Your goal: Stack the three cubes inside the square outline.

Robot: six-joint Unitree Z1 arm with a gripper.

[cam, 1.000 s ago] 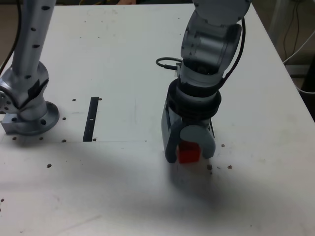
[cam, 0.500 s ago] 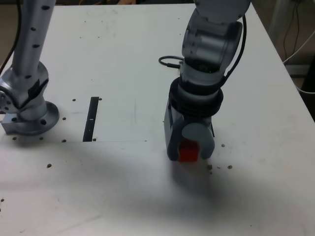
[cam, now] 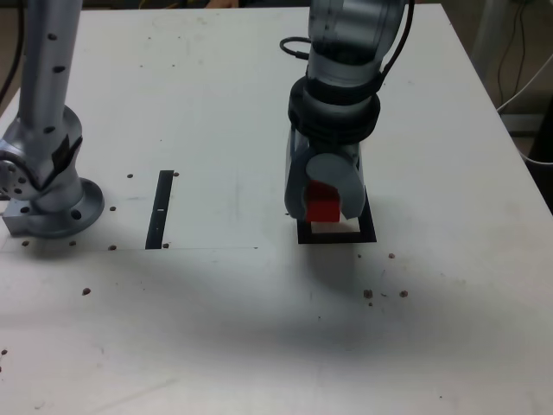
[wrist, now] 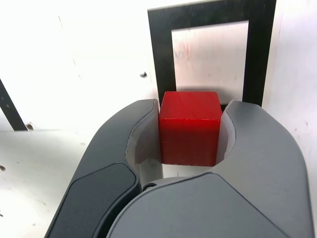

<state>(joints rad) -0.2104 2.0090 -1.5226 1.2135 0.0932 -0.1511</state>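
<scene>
My gripper point(cam: 324, 207) is shut on the red cube point(cam: 322, 204), which it holds off the table just above the near-left part of the square outline point(cam: 366, 235). In the wrist view the red cube point(wrist: 190, 127) sits clamped between the two grey fingers point(wrist: 124, 148), with the black square outline point(wrist: 161, 54) and its pale centre just beyond it. The yellow and green cubes are out of view.
A thin black strip point(cam: 161, 208) lies on the white table at the exterior view's left. The arm's grey base point(cam: 47, 186) stands at the far left. Small dark specks point(cam: 384, 296) dot the table near the outline. Cables point(cam: 523, 78) hang beyond the right edge.
The gripper has lifted the red cube off the table and carried it away from the camera, uncovering the square outline, which now lies under it.
</scene>
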